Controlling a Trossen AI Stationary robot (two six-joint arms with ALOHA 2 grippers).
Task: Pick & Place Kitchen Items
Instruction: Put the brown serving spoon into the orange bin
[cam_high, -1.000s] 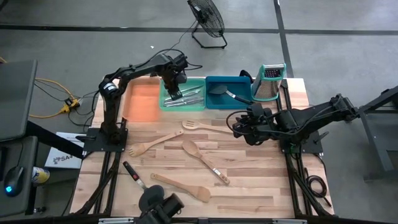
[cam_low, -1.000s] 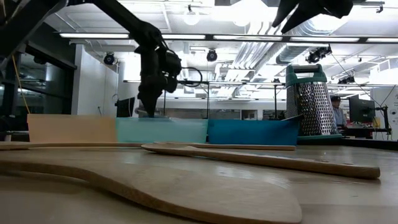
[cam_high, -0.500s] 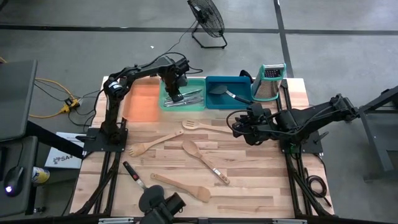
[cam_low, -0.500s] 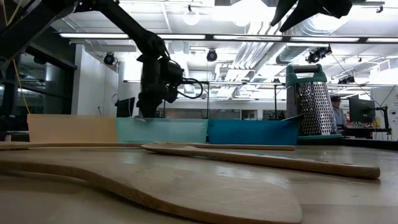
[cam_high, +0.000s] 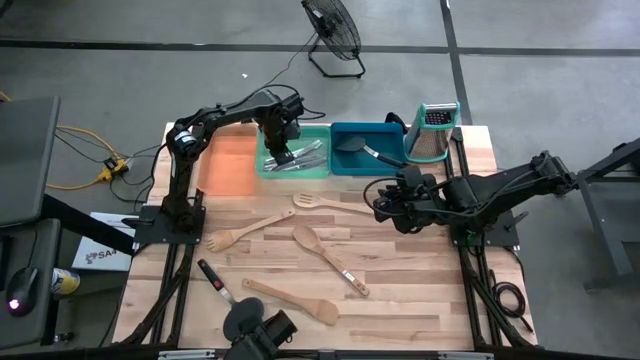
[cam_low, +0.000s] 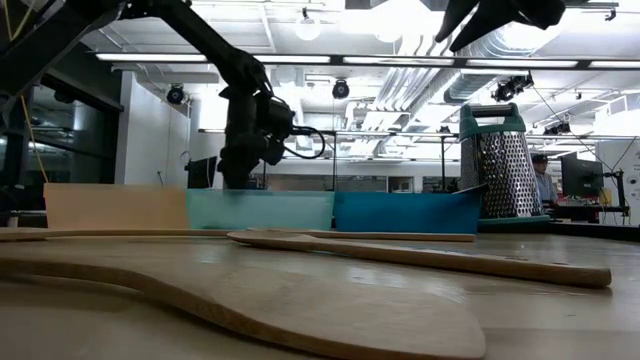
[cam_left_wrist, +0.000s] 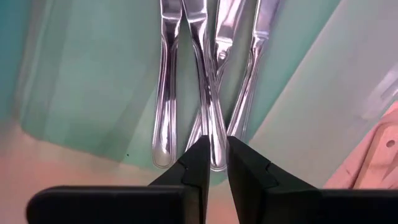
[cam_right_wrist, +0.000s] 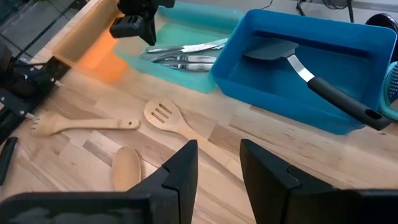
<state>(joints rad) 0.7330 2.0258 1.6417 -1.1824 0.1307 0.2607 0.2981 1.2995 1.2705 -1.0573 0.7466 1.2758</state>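
Note:
Several silver cutlery pieces (cam_left_wrist: 205, 74) lie side by side on the floor of the green tray (cam_high: 266, 170). My left gripper (cam_left_wrist: 216, 163) points straight down over their handle ends (cam_left_wrist: 214, 158), its fingers a narrow gap apart; it also shows in the high view (cam_high: 283, 153). A black turner (cam_right_wrist: 311, 74) rests in the blue tray (cam_high: 342, 168). A wooden slotted spatula (cam_high: 322, 204), fork (cam_high: 243, 233), spoon (cam_high: 322, 250) and flat spatula (cam_high: 296, 301) lie flat on the table. Above the table's right middle, my right gripper (cam_right_wrist: 219, 155) hangs open with nothing between its fingers.
An orange tray (cam_high: 226, 165) stands left of the green one. A steel box grater (cam_high: 433, 130) with a teal top stands at the far right. A short black tool with a red mark (cam_high: 215, 279) lies near the left front. A dark camera mount (cam_high: 256, 330) sits at the near edge.
My left gripper has sunk into the green tray, down toward the silver cutlery, and its fingers have begun to open. My right gripper has not moved.

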